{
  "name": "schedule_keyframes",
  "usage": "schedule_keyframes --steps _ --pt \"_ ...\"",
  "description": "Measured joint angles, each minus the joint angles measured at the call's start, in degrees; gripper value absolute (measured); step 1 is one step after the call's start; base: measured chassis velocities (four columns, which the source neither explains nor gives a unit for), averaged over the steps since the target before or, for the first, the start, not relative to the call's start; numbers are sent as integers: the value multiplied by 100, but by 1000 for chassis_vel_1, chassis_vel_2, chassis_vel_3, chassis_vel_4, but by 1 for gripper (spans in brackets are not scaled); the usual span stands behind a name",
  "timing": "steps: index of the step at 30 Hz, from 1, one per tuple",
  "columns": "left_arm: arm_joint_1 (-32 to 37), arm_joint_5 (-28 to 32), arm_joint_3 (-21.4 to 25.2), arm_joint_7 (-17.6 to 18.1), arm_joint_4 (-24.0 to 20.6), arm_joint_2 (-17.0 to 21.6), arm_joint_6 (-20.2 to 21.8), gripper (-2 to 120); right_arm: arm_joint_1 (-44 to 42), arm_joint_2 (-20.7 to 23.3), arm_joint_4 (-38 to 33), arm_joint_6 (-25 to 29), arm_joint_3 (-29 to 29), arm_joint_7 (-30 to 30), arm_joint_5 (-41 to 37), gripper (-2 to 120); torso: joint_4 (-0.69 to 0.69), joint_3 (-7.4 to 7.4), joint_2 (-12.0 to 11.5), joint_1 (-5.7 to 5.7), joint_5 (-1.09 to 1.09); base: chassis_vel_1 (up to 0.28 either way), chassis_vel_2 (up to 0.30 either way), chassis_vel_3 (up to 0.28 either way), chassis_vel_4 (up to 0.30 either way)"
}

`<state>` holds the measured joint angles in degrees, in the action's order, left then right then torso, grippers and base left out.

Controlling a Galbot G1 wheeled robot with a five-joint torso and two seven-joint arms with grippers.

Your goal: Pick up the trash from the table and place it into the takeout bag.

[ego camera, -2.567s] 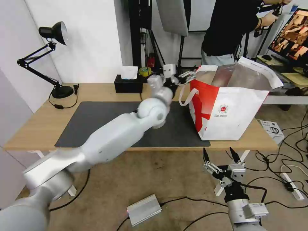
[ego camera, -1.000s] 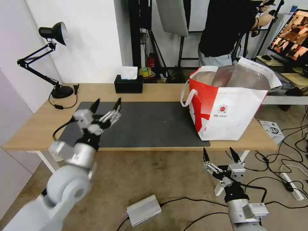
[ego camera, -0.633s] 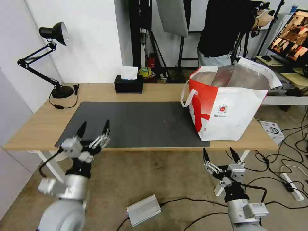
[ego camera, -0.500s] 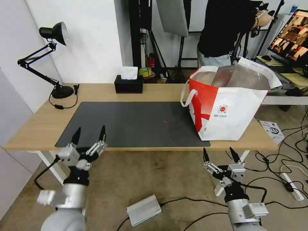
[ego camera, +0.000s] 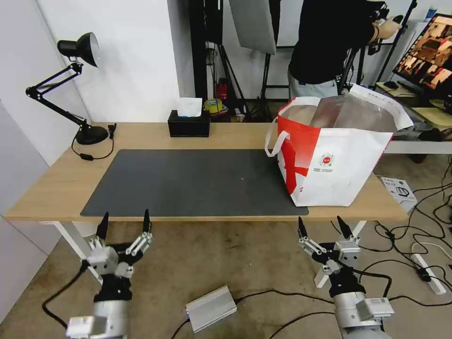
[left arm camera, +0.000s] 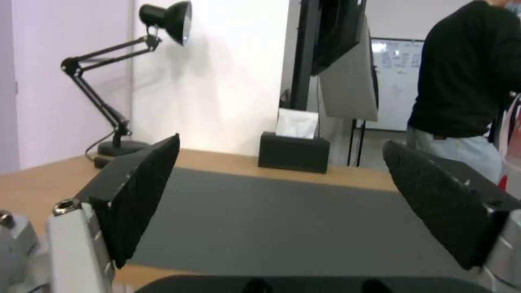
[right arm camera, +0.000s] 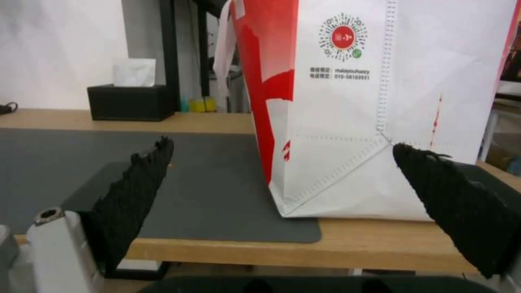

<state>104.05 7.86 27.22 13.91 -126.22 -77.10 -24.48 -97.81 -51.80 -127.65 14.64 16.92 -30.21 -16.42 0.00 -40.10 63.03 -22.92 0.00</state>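
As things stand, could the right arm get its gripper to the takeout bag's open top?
Probably yes: the right gripper hangs open and empty above table height, in front of the takeout bag, with nothing between them; it would have to rise well above the tall rim.

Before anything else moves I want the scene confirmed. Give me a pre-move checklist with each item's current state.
1. Left gripper empty, fingers open, in front of the table's front edge: ok.
2. Right gripper empty, fingers open, in front of the table: ok.
3. Takeout bag upright, mouth open, at the mat's right end: ok.
4. Trash on the dark mat: none visible, ok.
5. Trash inside the bag: cannot tell.
6. Tissue box and desk lamp standing at the back: ok.
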Motion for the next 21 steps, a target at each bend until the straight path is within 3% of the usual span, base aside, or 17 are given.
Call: schedule_keyframes --steps 7,21 --pt "121 -363 -242 14 300 -428 -121 100 0 0 0 0 0 0 0 100 0 0 0 0 1 0 0 0 0" --pt "173 -587 -202 16 458 -732 -236 100 0 0 0 0 0 0 0 100 0 -1 0 0 0 0 0 0 0"
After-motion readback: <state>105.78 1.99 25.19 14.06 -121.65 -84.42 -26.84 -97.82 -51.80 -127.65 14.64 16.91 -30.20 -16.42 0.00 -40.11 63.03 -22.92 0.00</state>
